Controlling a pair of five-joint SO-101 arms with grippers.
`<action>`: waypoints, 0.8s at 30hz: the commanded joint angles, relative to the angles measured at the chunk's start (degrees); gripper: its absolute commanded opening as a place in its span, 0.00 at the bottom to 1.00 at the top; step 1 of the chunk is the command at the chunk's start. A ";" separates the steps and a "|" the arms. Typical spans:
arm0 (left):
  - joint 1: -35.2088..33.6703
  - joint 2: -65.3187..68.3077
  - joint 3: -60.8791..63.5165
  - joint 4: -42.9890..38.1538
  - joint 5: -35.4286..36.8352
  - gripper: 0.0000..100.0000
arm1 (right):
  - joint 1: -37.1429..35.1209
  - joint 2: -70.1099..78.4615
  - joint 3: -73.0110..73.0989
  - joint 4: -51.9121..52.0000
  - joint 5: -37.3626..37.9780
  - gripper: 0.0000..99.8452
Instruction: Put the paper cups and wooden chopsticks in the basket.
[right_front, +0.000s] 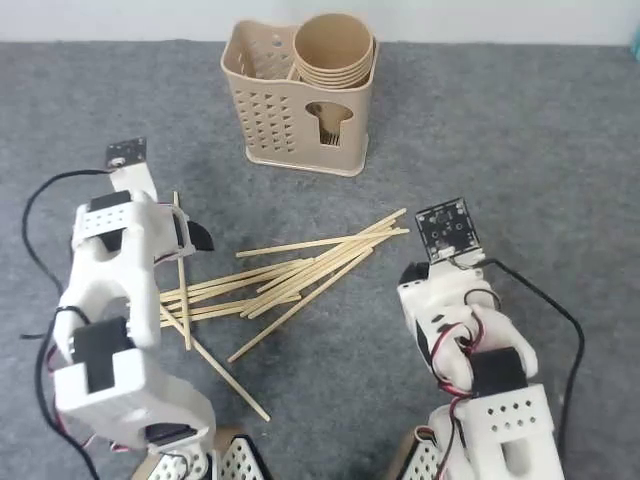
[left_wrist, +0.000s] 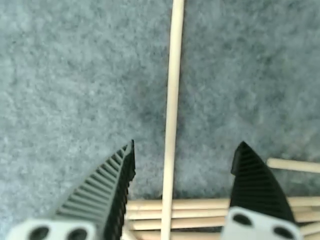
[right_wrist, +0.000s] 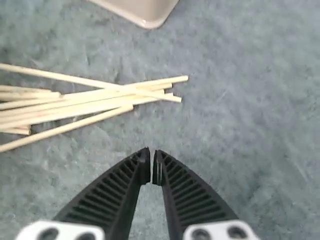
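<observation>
Cups (right_front: 335, 50) stacked inside basket (right_front: 270, 120). Chopsticks (right_front: 300, 272) loose on worktop (right_front: 520, 150) before basket. Left gripper (left_wrist: 187, 145) spread, straddling single stick (left_wrist: 172, 90), ready to pinch. Right gripper (right_wrist: 151, 154) pressed together, empty.

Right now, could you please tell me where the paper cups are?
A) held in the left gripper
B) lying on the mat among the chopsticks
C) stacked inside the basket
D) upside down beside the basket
C: the paper cups stand nested in one compartment of the basket, while the chopsticks lie loose on the grey mat.
</observation>
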 joint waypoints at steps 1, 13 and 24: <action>0.62 -0.44 -2.77 -1.14 1.05 0.29 | 0.31 -1.27 0.18 -2.15 1.05 0.03; 1.85 6.15 -8.40 0.97 0.53 0.22 | 0.66 -1.27 0.88 -1.80 1.05 0.03; 1.93 15.38 -19.82 9.41 -0.35 0.00 | 0.75 -1.27 0.97 -2.07 1.05 0.03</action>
